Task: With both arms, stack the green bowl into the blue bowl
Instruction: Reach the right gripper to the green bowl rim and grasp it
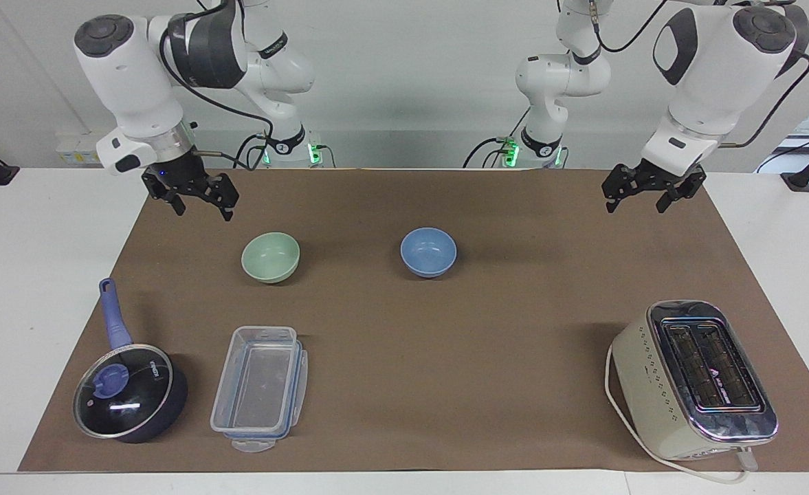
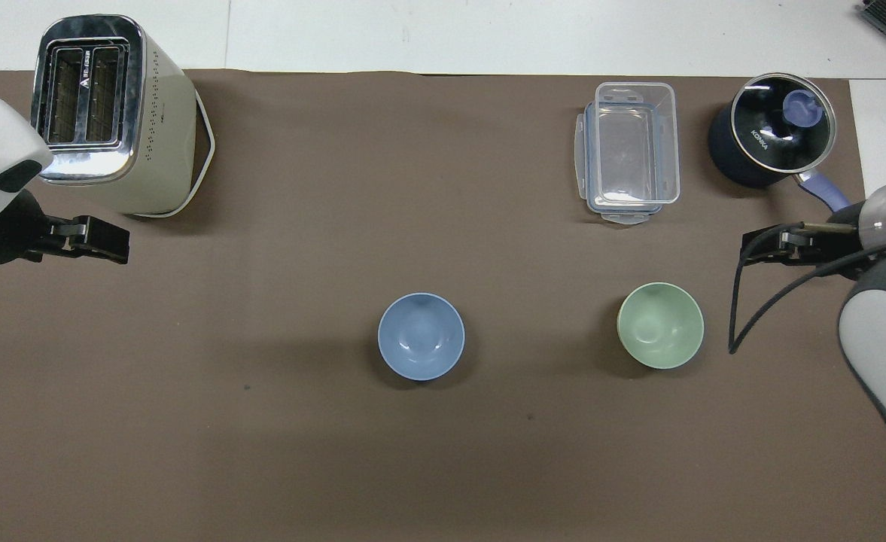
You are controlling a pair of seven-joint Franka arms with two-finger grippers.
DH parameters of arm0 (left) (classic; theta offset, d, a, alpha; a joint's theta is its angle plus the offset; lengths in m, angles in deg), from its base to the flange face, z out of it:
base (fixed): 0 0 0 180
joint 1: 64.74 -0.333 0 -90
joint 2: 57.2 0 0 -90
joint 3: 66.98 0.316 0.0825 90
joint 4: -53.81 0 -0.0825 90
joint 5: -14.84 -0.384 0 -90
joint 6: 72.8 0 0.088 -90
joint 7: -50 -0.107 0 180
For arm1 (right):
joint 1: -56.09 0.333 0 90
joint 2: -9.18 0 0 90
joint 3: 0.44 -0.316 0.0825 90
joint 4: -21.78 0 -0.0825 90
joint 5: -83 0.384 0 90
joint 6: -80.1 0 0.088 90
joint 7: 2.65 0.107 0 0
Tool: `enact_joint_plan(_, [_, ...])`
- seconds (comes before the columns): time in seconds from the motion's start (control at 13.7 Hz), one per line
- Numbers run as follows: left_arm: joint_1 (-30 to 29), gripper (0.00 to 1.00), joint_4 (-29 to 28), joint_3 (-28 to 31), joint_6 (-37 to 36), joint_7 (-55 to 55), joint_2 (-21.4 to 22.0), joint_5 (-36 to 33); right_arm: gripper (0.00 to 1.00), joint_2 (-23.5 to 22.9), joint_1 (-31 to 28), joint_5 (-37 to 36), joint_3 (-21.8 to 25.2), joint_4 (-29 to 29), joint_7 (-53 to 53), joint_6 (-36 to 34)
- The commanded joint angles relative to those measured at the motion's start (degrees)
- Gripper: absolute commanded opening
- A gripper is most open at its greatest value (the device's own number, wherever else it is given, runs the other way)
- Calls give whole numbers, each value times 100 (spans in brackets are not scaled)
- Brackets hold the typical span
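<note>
Facing view alone shows arm bases (image 1: 287, 148)

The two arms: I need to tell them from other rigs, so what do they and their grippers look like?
Both are white, rounded, jointed arms with dark grey joint caps and loose black cables. The left gripper and the right gripper are black with two fingers each. Green lights glow at both bases.

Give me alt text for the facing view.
Green bowl and blue bowl sit apart on a brown mat, unstacked. Right gripper hovers open beside the green bowl; left gripper open over the mat's edge.
</note>
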State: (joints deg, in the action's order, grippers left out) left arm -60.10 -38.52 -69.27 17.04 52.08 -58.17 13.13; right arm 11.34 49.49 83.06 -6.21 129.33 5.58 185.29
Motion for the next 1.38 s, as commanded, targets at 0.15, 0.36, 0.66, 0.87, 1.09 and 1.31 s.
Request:
enact_joint_plan(0.15, [-15,100,602,-61,-451,-103,-378,-190,100,145,-61,144,-29,1337,-234,957])
enact_joint_plan(0.36, [-24,100,576,-61,-363,-25,-360,-137,100,66,-43,144,-29,1760,-234,1547])
enact_joint_plan(0.66, [-42,100,567,-43,-249,-59,-360,-111,100,-400,-52,153,-29,2032,-199,2153])
enact_joint_plan(0.87, [-51,100,567,-52,173,-129,-334,-14,100,-418,-52,153,-29,2305,-313,2418])
enact_joint_plan(1.09, [-59,100,602,-43,174,-270,-281,13,100,-470,-105,153,-29,2429,-814,2445])
enact_joint_plan(1.31, [-59,100,576,-43,156,-227,-272,13,94,-462,-96,153,-29,2429,-841,2348])
